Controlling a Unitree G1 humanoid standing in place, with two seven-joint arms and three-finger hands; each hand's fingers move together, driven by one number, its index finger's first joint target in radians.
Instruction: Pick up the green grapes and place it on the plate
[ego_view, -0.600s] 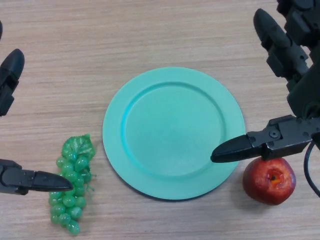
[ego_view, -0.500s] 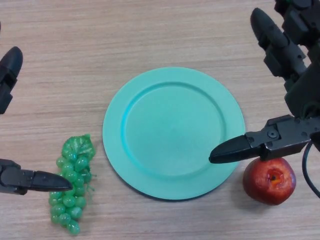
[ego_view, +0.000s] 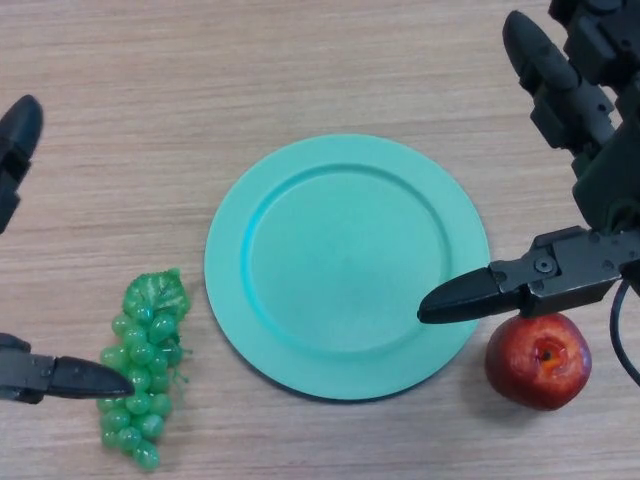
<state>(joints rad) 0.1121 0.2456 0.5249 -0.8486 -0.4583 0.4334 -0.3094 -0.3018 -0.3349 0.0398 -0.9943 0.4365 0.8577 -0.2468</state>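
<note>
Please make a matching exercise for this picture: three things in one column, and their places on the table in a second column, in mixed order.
Things:
1. green grapes
2. plate
3. red apple

Places:
A. middle of the table
B. near right corner, right of the plate
C. near left corner, left of the plate

Pairs: 1-C, 2-A, 3-B

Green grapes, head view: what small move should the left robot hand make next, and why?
Probably lower the left robot hand to the green grapes. Its thumb tip is still well above the bunch and its fingers are spread, holding nothing. The grapes lie on the table, left of the empty plate. The right robot hand hovers open above the apple.
</note>
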